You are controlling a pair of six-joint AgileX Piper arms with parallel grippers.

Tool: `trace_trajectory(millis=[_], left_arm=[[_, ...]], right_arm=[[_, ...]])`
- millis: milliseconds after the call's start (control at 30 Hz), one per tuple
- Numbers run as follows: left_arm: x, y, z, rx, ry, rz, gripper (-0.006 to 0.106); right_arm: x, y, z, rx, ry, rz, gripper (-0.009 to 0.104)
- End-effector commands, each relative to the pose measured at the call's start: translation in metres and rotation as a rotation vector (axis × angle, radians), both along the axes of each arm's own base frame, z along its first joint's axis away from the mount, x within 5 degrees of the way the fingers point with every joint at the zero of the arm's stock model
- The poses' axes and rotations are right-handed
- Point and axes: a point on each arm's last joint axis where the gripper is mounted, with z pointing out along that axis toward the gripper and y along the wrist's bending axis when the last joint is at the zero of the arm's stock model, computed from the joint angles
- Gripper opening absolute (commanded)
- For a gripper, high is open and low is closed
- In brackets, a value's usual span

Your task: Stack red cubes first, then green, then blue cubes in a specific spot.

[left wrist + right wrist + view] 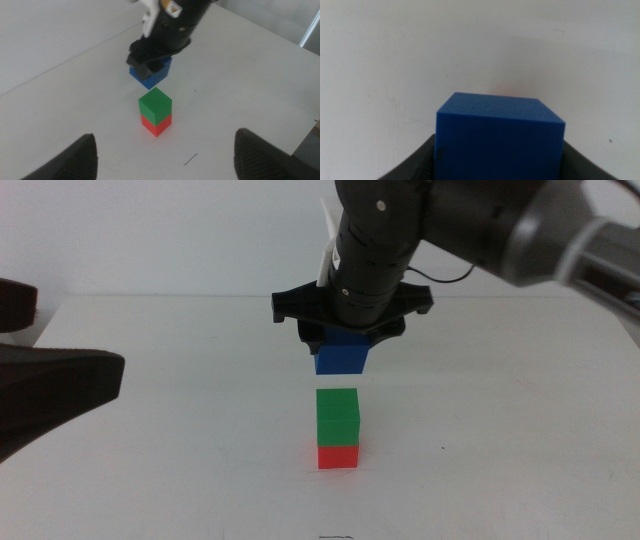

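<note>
Blue cube (343, 358) between right gripper's (345, 345) jaws

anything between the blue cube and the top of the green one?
Nothing visible. The right gripper holds the blue cube above the green cube, which sits on the red cube; only open air shows in the gap. The left gripper waits to the side, open.

Between my dark right jaws sits a deep-blue cube (343, 358), plain and matte. Below them, a green cube (338, 418) tops a bright-red cube (338, 456). The bench (500, 430) is plain white.
</note>
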Motion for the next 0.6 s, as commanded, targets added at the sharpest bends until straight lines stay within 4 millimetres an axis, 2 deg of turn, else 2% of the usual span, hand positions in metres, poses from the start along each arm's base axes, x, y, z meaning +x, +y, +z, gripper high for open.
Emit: trace_trajectory(millis=[0,167,300,567], left_arm=[[0.001,-0.001,0.012,-0.066,-0.059,0.005,0.094],[0.001,-0.001,0.012,-0.066,-0.059,0.005,0.094],[0.001,-0.001,0.012,-0.065,-0.059,0.006,0.094],[0.001,-0.001,0.012,-0.065,-0.059,0.006,0.094]], right_arm=[[-0.022,-0.017,0.031,-0.017,-0.045,-0.031,-0.001],[-0.023,-0.009,0.018,-0.016,-0.012,-0.055,-0.001],[-0.017,-0.004,0.004,-0.037,0.011,-0.062,-0.001],[-0.008,0.004,-0.011,-0.038,0.007,-0.057,-0.001]])
